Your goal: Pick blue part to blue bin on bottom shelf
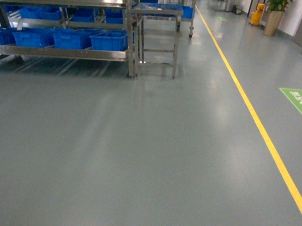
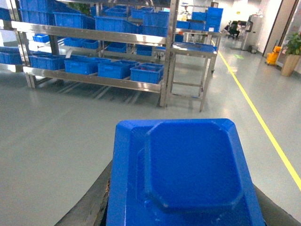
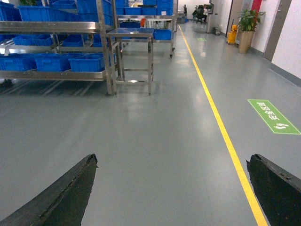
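The blue part (image 2: 188, 174), a flat tray-like piece with cut corners, fills the lower left wrist view. My left gripper (image 2: 183, 181) is shut on it, with dark fingers (image 2: 94, 202) showing at both sides. The bottom shelf (image 1: 58, 52) stands far ahead at the upper left, carrying several blue bins (image 1: 109, 40). The left wrist view shows the same shelf (image 2: 94, 78) and bins (image 2: 146, 73). My right gripper (image 3: 171, 160) is open over bare floor, holding nothing. Neither gripper appears in the head view.
A steel table (image 1: 158, 10) stands just right of the rack. A yellow floor line (image 1: 260, 128) runs along the right, with a green floor marking (image 1: 298, 102) beyond it. A potted plant (image 1: 274, 18) and a yellow bucket (image 1: 257, 15) stand at the far right wall. Grey floor lies between me and the rack.
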### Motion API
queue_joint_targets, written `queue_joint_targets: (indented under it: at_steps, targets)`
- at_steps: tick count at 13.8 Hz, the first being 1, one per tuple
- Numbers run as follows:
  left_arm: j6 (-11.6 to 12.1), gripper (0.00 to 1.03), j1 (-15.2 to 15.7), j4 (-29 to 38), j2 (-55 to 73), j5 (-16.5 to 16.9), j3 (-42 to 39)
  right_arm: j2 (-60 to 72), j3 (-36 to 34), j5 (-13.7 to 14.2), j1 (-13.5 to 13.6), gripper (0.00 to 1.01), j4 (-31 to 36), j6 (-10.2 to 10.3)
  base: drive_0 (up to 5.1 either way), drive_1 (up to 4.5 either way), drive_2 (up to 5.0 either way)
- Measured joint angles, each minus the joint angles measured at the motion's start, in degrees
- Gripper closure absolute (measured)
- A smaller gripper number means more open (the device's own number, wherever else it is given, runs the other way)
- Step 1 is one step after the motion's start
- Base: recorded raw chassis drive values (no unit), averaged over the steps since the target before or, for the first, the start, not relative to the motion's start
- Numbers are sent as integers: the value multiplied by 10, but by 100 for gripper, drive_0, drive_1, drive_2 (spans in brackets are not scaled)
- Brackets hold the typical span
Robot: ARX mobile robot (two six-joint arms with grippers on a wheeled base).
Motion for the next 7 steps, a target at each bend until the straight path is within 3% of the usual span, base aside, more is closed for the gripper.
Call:
queue_joint_targets:
  at_steps: [7]
  targets:
    - [0, 60, 0, -1, 0, 0, 0, 0, 0, 0, 0, 3, -2, 0, 1, 404, -402]
